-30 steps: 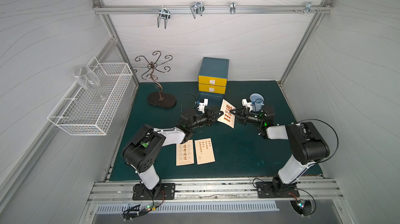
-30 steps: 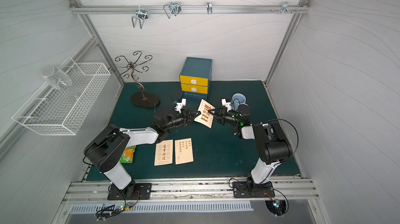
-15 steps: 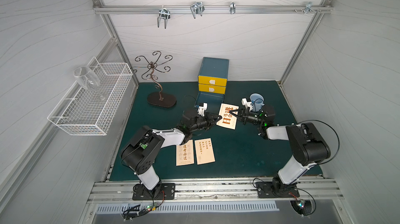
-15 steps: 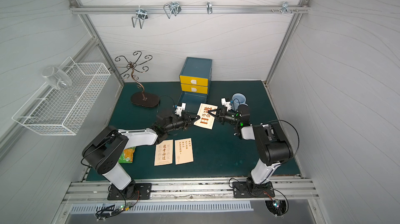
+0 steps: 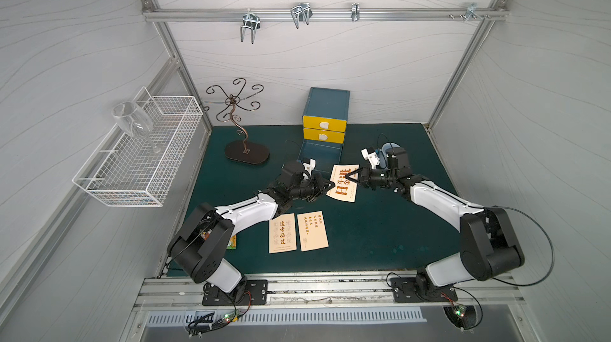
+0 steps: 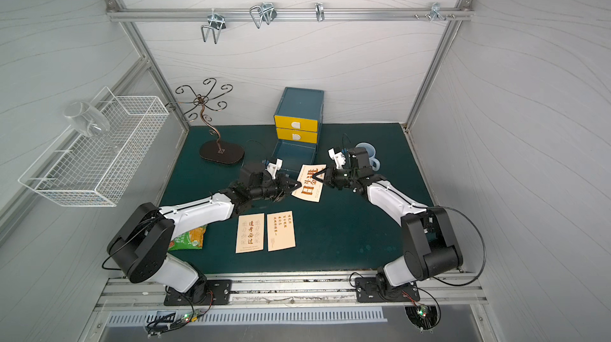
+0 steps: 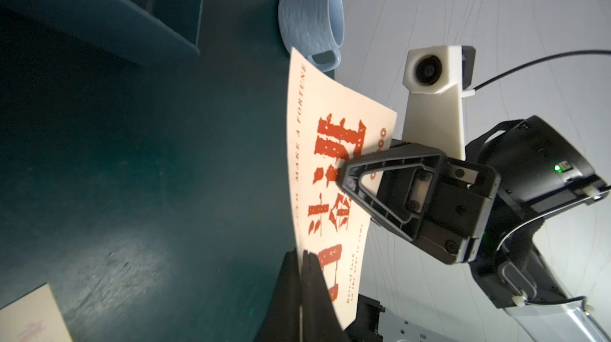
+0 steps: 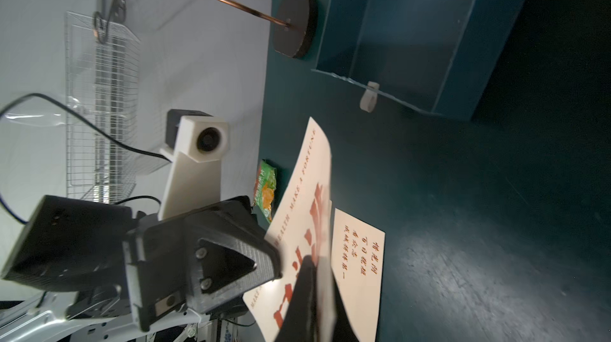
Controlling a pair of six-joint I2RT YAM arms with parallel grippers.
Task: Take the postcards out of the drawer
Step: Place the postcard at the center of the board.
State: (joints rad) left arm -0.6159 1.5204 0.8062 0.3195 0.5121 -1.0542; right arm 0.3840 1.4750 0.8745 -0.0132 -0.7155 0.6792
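One postcard (image 5: pixel 347 193) with large bold orange-red characters hangs tilted above the green mat, just in front of the open drawer (image 5: pixel 320 158). My left gripper (image 5: pixel 332 186) is shut on one edge of it and my right gripper (image 5: pixel 347 178) is shut on the opposite side. The left wrist view shows the same postcard (image 7: pixel 322 158) pinched at my left gripper (image 7: pixel 302 255), with the right fingers (image 7: pixel 393 171) across its face. Two more postcards (image 5: pixel 281 233) (image 5: pixel 312 231) lie flat side by side nearer the front. The drawer's inside looks bare.
The blue cabinet (image 5: pixel 326 105) with two shut yellow drawers stands at the back. A pale blue mug (image 6: pixel 369 152) sits behind my right wrist. A curly metal stand (image 5: pixel 246 152) is at the back left, a snack packet (image 6: pixel 189 238) is under my left arm, and a wire basket (image 5: pixel 142 158) hangs on the left wall.
My right gripper has shut on the bold-character postcard that my left gripper held. The card has come a little forward from the drawer and lower.
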